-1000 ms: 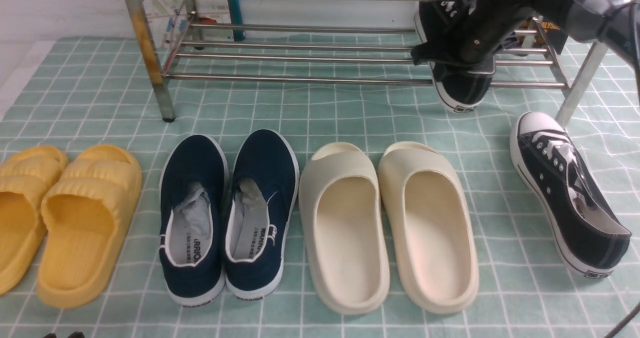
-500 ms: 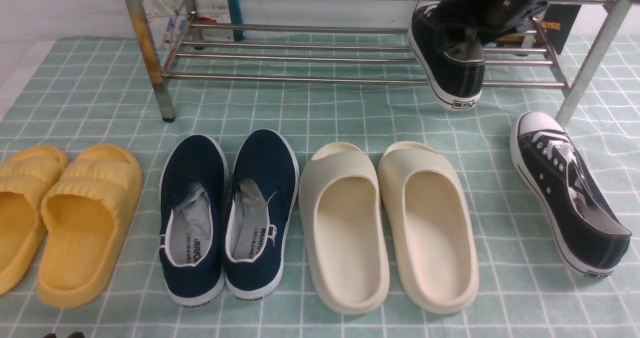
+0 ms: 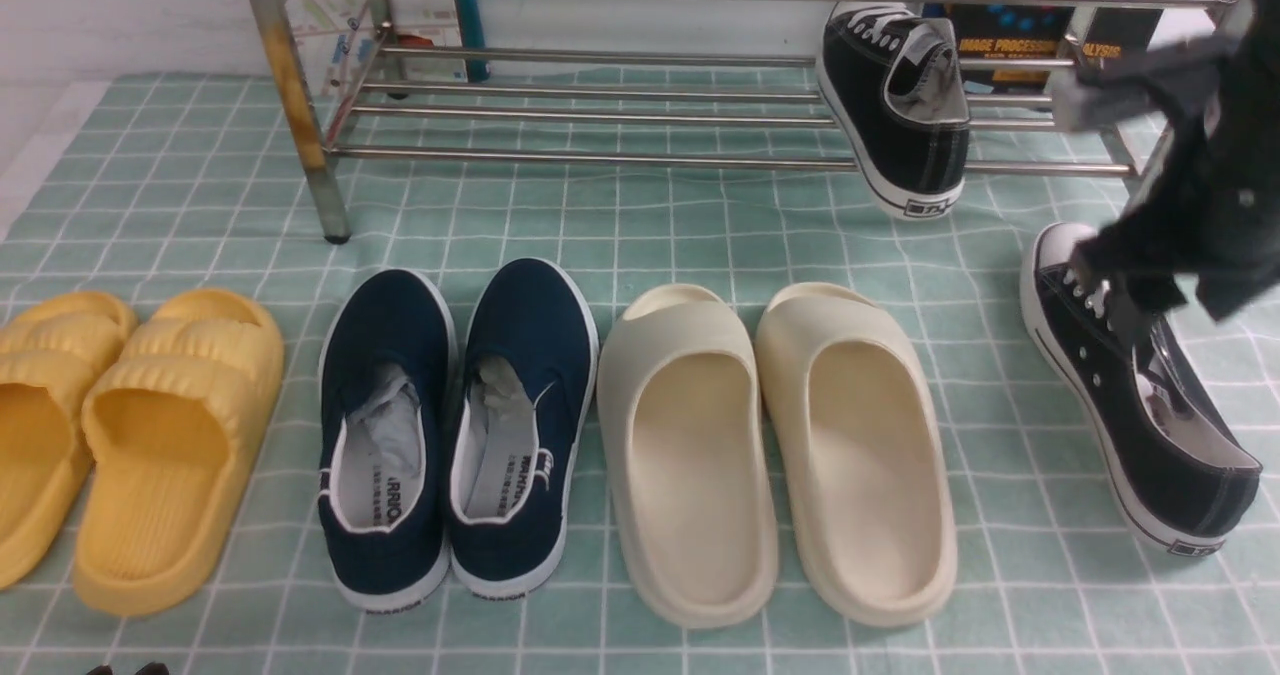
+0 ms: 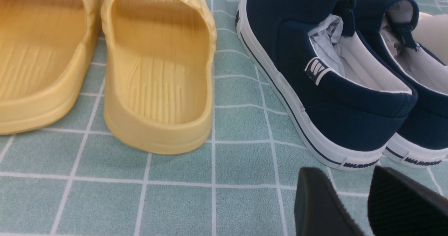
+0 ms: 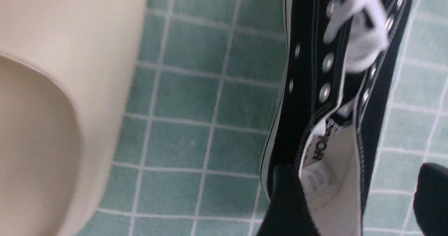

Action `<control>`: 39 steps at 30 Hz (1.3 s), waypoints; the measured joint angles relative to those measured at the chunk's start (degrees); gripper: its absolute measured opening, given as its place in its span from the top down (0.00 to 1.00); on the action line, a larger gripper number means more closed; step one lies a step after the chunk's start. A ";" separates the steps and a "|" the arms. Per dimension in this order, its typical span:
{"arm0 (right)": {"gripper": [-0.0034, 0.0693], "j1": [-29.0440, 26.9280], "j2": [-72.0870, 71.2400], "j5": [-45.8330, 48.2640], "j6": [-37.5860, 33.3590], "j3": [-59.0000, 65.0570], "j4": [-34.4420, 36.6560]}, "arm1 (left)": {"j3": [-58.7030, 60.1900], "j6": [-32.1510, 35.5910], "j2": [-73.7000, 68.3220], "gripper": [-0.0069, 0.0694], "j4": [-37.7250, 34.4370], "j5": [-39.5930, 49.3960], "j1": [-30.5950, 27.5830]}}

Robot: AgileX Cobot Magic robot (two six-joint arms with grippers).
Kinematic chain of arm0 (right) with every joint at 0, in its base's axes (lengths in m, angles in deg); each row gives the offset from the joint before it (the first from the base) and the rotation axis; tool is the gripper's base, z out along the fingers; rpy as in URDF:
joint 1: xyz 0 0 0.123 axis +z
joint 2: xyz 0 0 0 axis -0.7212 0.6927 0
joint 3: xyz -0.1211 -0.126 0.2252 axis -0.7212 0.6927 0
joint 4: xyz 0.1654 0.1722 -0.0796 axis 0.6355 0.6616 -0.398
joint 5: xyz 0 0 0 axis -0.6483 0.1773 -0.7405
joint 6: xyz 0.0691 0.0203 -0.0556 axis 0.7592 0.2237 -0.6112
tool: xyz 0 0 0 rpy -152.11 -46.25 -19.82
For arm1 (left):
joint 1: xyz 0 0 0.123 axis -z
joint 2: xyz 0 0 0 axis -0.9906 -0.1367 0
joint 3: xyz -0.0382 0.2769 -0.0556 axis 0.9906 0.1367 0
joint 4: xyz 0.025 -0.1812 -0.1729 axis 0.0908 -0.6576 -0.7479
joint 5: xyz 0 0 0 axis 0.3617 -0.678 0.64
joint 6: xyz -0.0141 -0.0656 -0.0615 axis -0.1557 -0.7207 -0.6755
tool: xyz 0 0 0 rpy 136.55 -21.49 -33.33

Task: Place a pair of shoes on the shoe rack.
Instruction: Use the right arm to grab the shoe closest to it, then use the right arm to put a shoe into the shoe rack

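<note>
Jaws parted and empty, the right gripper [image 5: 357,169] hung nearer, over the black canvas lace-up sneaker [image 3: 1110,420] at frame right, its long axis slanting toe-up, heel toward lower right.

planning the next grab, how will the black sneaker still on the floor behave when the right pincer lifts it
The sneaker's canvas sides will probably give, while its thick rubber sole likely stays stiff. The loose laces may flop.
</note>
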State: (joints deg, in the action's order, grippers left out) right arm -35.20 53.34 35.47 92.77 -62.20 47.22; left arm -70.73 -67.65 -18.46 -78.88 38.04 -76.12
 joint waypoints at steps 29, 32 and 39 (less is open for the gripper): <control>0.93 -4.61 -5.65 -4.52 -1.76 -1.90 4.15 | 0.00 0.00 0.00 0.60 0.00 0.00 0.00; 0.93 -4.61 -5.31 -5.02 -1.84 -3.60 4.03 | 0.00 0.00 0.00 0.60 0.00 0.00 0.00; 0.93 -4.61 -3.81 -7.41 -4.32 -8.20 4.79 | 0.00 0.00 0.00 0.60 0.00 0.00 0.00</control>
State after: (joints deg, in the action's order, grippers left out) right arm -39.80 49.53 28.06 88.44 -70.39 52.01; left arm -70.73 -67.65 -18.46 -78.88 38.04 -76.12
